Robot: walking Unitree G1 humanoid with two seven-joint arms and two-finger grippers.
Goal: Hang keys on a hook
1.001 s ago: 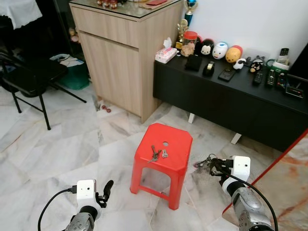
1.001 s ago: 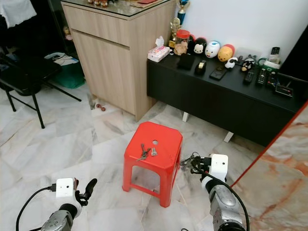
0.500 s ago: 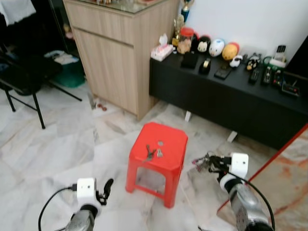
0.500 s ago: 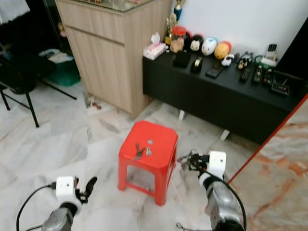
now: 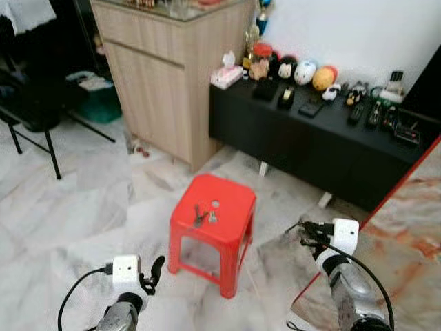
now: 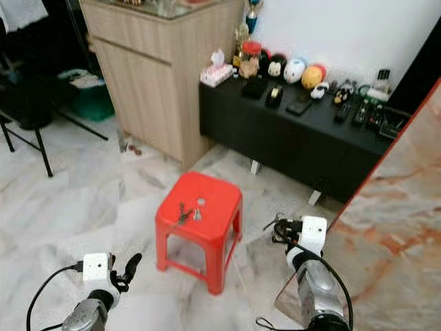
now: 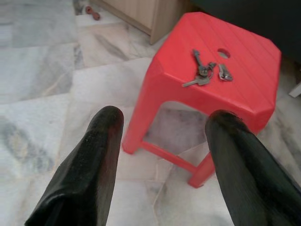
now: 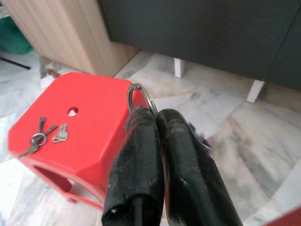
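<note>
A red plastic stool (image 5: 222, 207) stands on the marble floor in front of me. A bunch of keys (image 5: 202, 216) lies on its seat beside the round hole, also seen as keys (image 7: 204, 75) in the left wrist view. My right gripper (image 5: 305, 232) hovers low to the right of the stool, shut on a metal key ring (image 8: 139, 98) with keys hanging from it. My left gripper (image 7: 165, 115) is open and empty, held low in front of the stool's left side.
A tall wooden cabinet (image 5: 169, 76) stands behind the stool. A long black low console (image 5: 324, 148) carries toys and remotes. A black folding chair (image 5: 27, 114) and a green bin (image 5: 96, 103) are at the far left. A red-edged marble panel (image 5: 396, 269) rises close on my right.
The whole picture has shifted, so the stool now looks further left and the marble panel larger. My right gripper stays shut on the key ring. The left stays open.
</note>
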